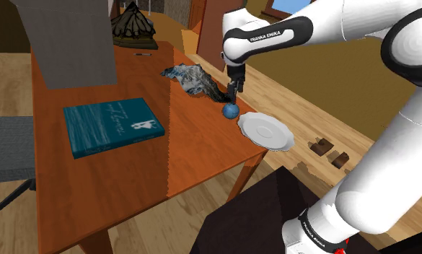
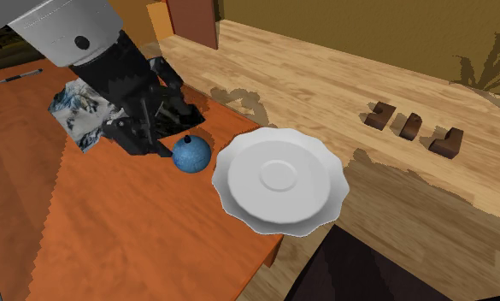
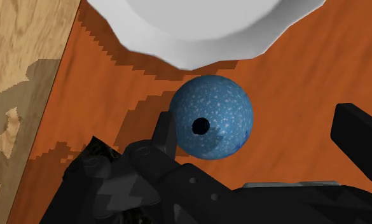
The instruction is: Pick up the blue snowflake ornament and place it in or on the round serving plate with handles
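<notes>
Shoulder view puts the blue ornament (image 1: pixel 231 110) on the table (image 1: pixel 130 166), just beside the white plate (image 1: pixel 265 131) at its ten o'clock. Your gripper (image 1: pixel 232 96) straddles it, fingers (image 3: pixel 165 135) wide, nothing held. You're at the grasp: centre, then close.

Teal book (image 1: pixel 112 125) & pen (image 2: pixel 19 75) on table (image 1: pixel 195 166); brown blocks (image 2: pixel 413 128) on floor (image 2: pixel 325 77).

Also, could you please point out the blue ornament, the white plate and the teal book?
blue ornament (image 2: pixel 191 155): second exterior view, middle of ball.
white plate (image 2: pixel 325 193): second exterior view, scalloped rim.
teal book (image 1: pixel 112 126): shoulder view, cover centre.
</notes>
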Controlling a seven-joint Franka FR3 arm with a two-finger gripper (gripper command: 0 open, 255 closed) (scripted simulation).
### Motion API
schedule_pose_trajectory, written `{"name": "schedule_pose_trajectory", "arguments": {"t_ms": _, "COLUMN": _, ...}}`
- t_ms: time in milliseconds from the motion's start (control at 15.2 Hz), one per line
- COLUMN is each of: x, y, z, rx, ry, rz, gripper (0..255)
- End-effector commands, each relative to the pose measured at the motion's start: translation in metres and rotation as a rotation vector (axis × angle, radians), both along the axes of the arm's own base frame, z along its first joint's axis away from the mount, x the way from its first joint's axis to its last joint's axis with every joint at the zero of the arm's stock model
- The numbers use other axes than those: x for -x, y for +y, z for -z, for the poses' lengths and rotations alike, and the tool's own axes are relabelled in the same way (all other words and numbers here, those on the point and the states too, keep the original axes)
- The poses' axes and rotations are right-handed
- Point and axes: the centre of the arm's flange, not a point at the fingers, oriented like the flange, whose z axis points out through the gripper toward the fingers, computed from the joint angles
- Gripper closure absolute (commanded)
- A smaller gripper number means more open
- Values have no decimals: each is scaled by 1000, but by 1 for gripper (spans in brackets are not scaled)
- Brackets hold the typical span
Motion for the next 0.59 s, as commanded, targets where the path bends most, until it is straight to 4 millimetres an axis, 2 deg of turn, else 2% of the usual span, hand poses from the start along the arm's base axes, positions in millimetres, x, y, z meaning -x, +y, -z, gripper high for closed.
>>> {"name": "schedule_pose_trajectory", "arguments": {"t_ms": 0, "x": -22, "y": 4, "z": 19, "rx": 13, "ry": 20, "rz": -31, "gripper": 0}}
{"name": "schedule_pose_trajectory", "arguments": {"t_ms": 264, "x": -63, "y": 11, "z": 57, "rx": 39, "ry": 59, "rz": -91, "gripper": 0}}
{"name": "schedule_pose_trajectory", "arguments": {"t_ms": 528, "x": -63, "y": 5, "z": 75, "rx": 40, "ry": 62, "rz": -95, "gripper": 0}}
